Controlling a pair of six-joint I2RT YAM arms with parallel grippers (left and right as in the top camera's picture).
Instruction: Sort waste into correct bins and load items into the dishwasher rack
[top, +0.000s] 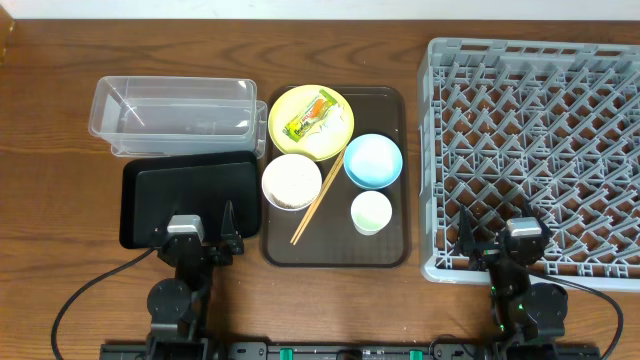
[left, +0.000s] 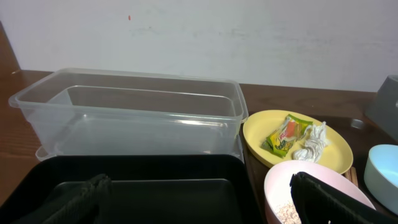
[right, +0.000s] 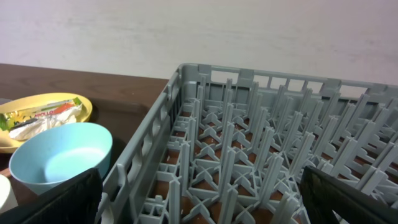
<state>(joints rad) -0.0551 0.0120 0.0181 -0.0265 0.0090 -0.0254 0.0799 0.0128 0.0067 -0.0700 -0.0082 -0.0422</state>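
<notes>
Gaping left claw (top: 200, 235): black fingers spread wide, over the near edge of the black tray (top: 150, 190)
right claw (top: 498, 238): fingers likewise set wide, at the near rim of the dishwasher rack (top: 540, 130)
black tray: shallow, glossy, a rounded rectangle
clear tub (top: 175, 108): deep see-through plastic with straight walls, just behind the black tray
dishwasher rack: big square grey plastic crate, lattice floor bristling with pegs
serving tray (top: 385, 250): dark brown and smooth, between bins and rack, carrying the dishes
yellow plate (top: 340, 135): round and flat, at the far end, with the crumpled yellow-green-orange wrapper (top: 310, 118) on it
white bowl (top: 268, 182): pinkish outside, loose rice grains (left: 285, 213) inside
chopsticks (top: 315, 205): thin pale wood, side by side, slanting past the white bowl's rim
blue bowl (top: 372, 162): light, smooth, round
green cup (top: 371, 212): small, pale, upright, near the blue bowl
tabletop (top: 60, 150): dark wood grain
</notes>
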